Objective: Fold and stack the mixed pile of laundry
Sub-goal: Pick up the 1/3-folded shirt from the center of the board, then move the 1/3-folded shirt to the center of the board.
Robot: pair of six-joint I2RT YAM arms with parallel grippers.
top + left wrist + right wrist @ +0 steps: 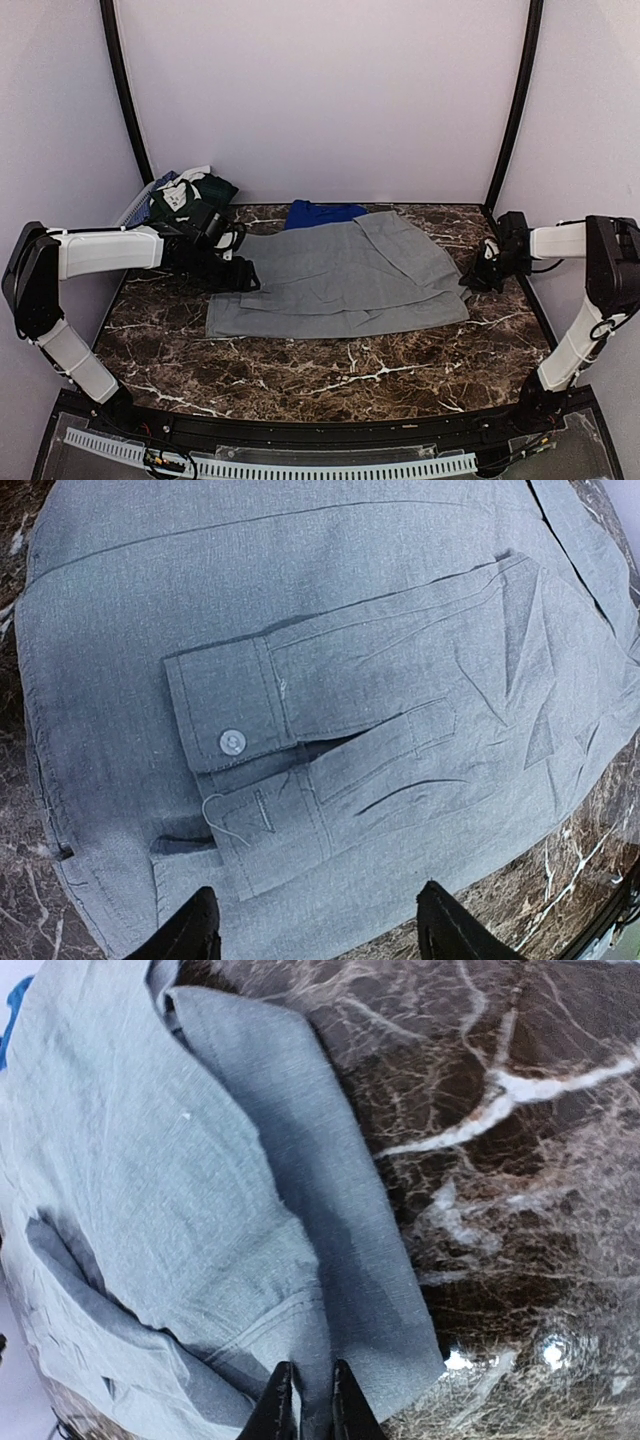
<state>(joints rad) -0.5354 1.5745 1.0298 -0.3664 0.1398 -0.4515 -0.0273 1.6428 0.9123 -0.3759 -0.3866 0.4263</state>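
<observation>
A light-grey shirt (340, 275) lies flat on the marble table (330, 375), partly folded, one unbuttoned cuff laid across its body. My left gripper (315, 925) hangs open over the shirt's left edge (240, 275), with nothing between its fingers. Two narrow fingers of my right gripper (310, 1400) are shut on the shirt's right edge (472, 280), a fold of grey cloth (330, 1260) pinched between them. A royal-blue T-shirt (322, 212) peeks out behind the grey shirt. Dark-green and patterned pieces (190, 192) are heaped at the back left corner.
A pale ribbed rim (135, 205) shows beside the heap at the back left. Black curved frame posts (125, 90) (515, 100) rise at both back corners. Bare marble (500, 1160) runs to the right of the shirt and along the table's front.
</observation>
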